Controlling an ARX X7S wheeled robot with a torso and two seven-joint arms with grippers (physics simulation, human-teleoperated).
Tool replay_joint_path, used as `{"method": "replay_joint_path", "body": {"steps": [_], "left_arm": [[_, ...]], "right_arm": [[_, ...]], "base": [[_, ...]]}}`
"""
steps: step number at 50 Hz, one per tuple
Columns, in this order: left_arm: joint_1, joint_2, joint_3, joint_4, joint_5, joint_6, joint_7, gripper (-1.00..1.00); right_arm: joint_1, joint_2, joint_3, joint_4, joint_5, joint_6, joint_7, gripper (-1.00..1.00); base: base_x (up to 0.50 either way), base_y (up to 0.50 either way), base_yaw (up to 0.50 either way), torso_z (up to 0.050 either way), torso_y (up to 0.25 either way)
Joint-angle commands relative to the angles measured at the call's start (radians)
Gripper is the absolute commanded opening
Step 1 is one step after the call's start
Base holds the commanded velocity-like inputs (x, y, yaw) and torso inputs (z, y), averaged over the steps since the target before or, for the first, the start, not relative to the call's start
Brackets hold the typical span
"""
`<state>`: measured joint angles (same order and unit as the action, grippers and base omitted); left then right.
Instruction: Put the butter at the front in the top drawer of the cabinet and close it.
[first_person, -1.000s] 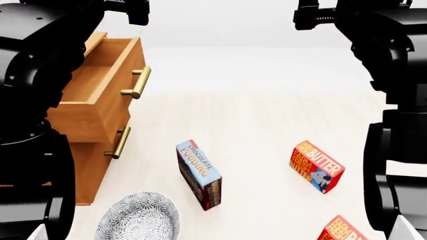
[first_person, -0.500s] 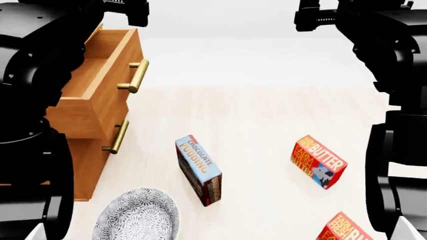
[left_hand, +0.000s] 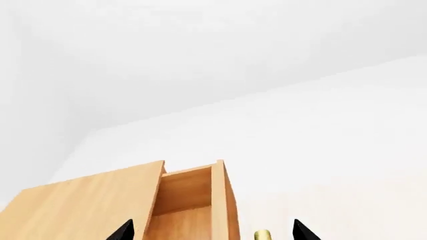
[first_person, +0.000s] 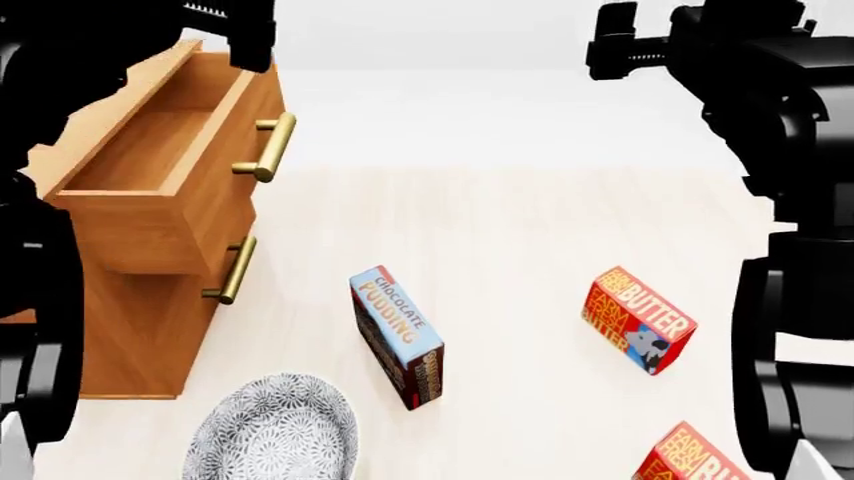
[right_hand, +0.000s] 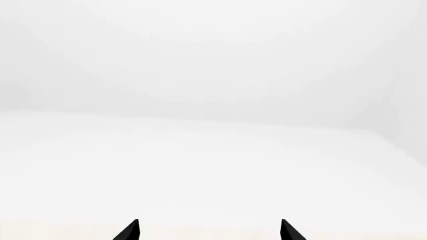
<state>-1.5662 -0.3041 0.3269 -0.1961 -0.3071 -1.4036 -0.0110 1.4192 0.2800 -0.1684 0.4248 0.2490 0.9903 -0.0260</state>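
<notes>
I see a chocolate pudding box (first_person: 398, 336) lying on the pale wood surface (first_person: 507, 230), blue face up with "CHOCOLATE PUDDING" lettering readable, dark side panel facing me, long axis angled. Using the pudding box as landmark: a patterned grey-white bowl (first_person: 274, 432) sits nearer me and to its left, close but apart, cut off by the frame edge. A second red-and-yellow butter carton (first_person: 683, 458) lies nearer me and well right of the pudding box, also cut off. White background beyond the surface.
</notes>
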Motion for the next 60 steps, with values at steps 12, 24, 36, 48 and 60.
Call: {"method": "replay_joint_path", "body": {"steps": [12, 24, 36, 48, 60], "left_arm": [[-0.251, -0.170, 0.242, -0.297, -0.518, -0.164, -0.172, 1.00], [-0.310, -0.184, 0.239, -0.485, -0.735, -0.149, -0.287, 1.00], [-0.293, -0.157, 0.277, -0.562, -0.746, -0.114, -0.277, 1.00], [-0.255, -0.143, 0.301, -0.573, -0.759, -0.089, -0.267, 1.00], [-0.224, -0.139, 0.314, -0.585, -0.765, -0.062, -0.258, 1.00]], "right_arm": [[-0.021, 0.011, -0.014, -0.007, 0.009, 0.011, -0.012, 1.00], [-0.014, 0.007, -0.028, 0.007, 0.010, 0.009, -0.019, 1.00], [-0.009, 0.008, -0.038, 0.013, 0.010, 0.010, -0.021, 1.00], [-0.015, 0.023, -0.037, -0.024, 0.018, 0.042, -0.019, 1.00], [-0.009, 0.019, -0.045, -0.016, 0.019, 0.041, -0.019, 1.00]], "base": [[0.00, 0.00, 0.00, 0.000, 0.000], [0.00, 0.00, 0.00, 0.000, 0.000], [0.00, 0.00, 0.00, 0.000, 0.000], [0.00, 0.00, 0.00, 0.000, 0.000], [0.00, 0.00, 0.00, 0.000, 0.000]]}}
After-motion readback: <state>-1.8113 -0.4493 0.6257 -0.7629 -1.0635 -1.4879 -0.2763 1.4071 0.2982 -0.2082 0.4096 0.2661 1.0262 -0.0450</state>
